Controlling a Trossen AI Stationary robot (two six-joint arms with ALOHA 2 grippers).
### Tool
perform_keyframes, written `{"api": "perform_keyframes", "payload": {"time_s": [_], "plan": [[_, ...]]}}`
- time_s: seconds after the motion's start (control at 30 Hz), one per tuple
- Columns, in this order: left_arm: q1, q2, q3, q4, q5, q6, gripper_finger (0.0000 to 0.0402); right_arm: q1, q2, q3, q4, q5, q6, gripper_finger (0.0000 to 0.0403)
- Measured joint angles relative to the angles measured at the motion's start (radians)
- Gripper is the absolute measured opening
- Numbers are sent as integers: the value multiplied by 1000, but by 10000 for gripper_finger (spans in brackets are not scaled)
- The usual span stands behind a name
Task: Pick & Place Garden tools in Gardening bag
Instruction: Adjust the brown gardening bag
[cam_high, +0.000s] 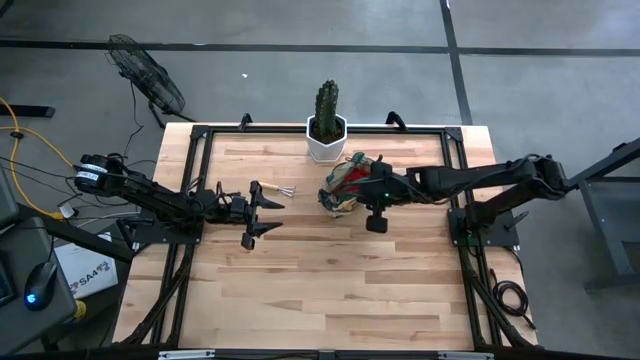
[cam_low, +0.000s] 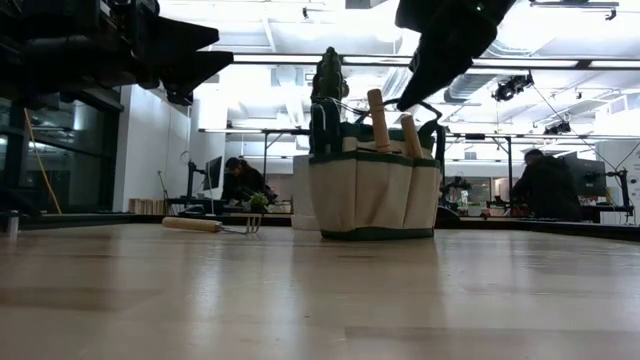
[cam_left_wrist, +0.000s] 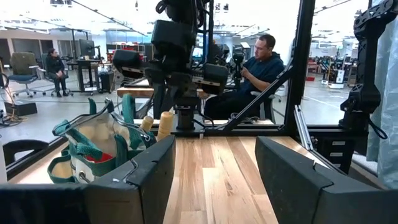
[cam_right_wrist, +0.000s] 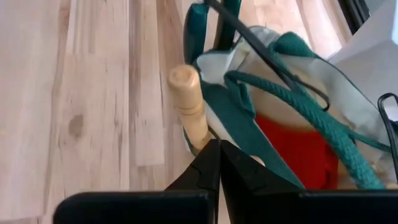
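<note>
the gardening bag (cam_high: 348, 185) stands upright on the tabletop (cam_high: 330, 290), near the middle of the far edge, just in front of the white hexagonal pot (cam_high: 326, 139) with the green cactus (cam_high: 327, 100). the right gripper (cam_high: 372, 192) hangs above the bag's right side, and its two fingers (cam_right_wrist: 217, 168) are pressed fully together with nothing between them. the left gripper (cam_high: 262, 216) hovers over the left half of the tabletop, well apart from the bag, with fingers spread wide and empty. the mini rake (cam_high: 272, 188) lies flat on the wood just beyond this gripper, toward the far edge.

the high view shows only a mix of green, tan and red at the bag. the low view shows two wooden handles (cam_low: 378, 120) rising from its pockets, leaning a little, and the rake (cam_low: 210, 225) lying on the tabletop to the left of the bag. the right wrist view shows one wooden handle (cam_right_wrist: 189, 106) in an outer pocket, the teal loop handles (cam_right_wrist: 292, 112), and something red (cam_right_wrist: 298, 152) inside; it cannot be told whether this is the glove. the left wrist view looks across the tabletop to the bag (cam_left_wrist: 102, 152), with the right arm above it, and a seated person (cam_left_wrist: 258, 71) in the room beyond.
</note>
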Motion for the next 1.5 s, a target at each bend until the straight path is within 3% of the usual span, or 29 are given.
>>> {"api": "perform_keyframes", "payload": {"time_s": [0.53,0.73,0.93,1.03,1.5], "plan": [[0,0,0,-9,1,-8,218,1,-53,0,46,21,-44,10],[0,0,0,-12,1,-14,218,23,-56,1,66,31,-100,62],[0,0,0,-16,1,-15,218,40,-56,1,74,169,-201,128],[0,0,0,-16,1,-15,218,39,-54,1,70,181,-245,147],[0,0,0,-15,1,-15,218,11,-15,1,46,234,-329,149]]}}
